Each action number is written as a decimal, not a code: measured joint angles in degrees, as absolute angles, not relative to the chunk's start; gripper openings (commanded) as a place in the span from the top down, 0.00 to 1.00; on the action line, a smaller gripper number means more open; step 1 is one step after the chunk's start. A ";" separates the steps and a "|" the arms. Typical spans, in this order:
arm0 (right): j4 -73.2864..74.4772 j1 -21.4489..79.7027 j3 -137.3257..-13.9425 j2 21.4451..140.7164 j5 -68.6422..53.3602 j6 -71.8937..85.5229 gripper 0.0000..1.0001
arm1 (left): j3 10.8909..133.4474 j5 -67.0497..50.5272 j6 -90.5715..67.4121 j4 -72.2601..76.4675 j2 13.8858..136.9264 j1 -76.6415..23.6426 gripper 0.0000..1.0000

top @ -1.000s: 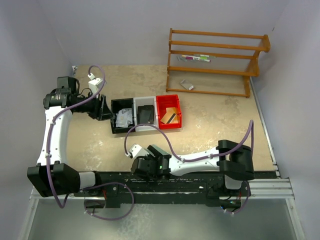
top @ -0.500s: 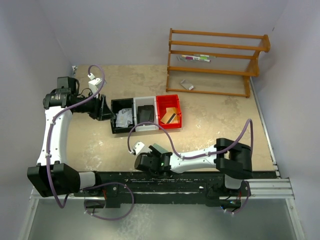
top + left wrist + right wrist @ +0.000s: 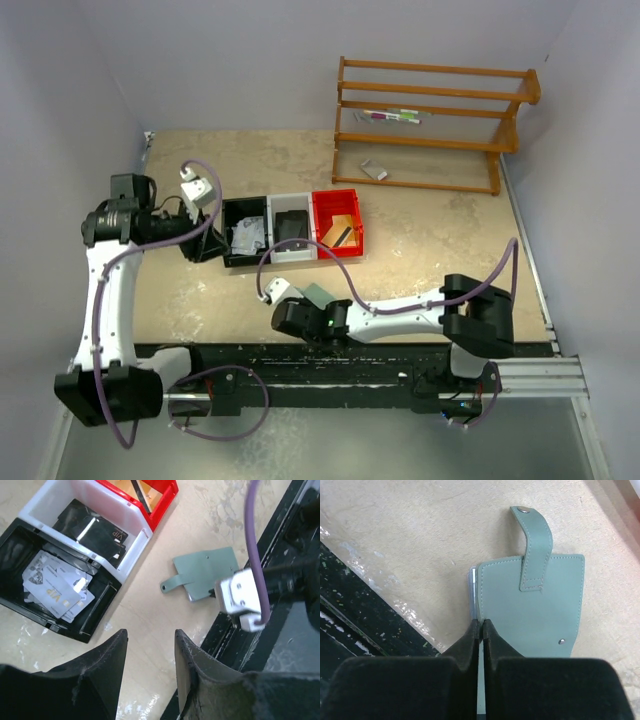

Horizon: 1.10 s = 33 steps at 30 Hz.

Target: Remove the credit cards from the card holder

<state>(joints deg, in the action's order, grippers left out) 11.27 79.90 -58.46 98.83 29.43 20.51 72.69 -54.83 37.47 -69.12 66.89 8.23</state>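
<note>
Both arms, the left arm at frame left and the right arm along the bottom, have white links, black joint housings and looping purple cables (one apiece). The left gripper has matte black, scuffed fingers.

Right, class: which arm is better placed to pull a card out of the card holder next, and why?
The right. The right hand is shut at the card holder's edge, seemingly pinching a card. The left hand hangs open over by the black bin.
</note>
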 measured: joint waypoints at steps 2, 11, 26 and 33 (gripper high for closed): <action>9.74 78.78 -57.43 97.47 27.55 20.43 1.00 | 69.58 -55.44 41.60 -68.31 62.83 8.23 0.57; 5.61 72.31 -53.93 93.21 16.38 19.44 1.00 | 55.96 -58.37 59.02 -61.23 52.27 6.17 0.60; 2.04 60.12 -54.57 92.60 -9.85 19.97 1.00 | 40.77 -52.99 68.25 -45.98 47.20 -15.25 0.60; 1.34 57.04 -58.00 93.67 -17.74 19.92 1.00 | 34.76 -48.69 72.82 -39.07 44.97 -24.62 0.51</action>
<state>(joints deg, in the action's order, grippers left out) 1.34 57.04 -58.00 93.67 -17.74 19.92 34.76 -48.69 72.82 -39.07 44.97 -24.62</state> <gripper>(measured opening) 0.008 0.479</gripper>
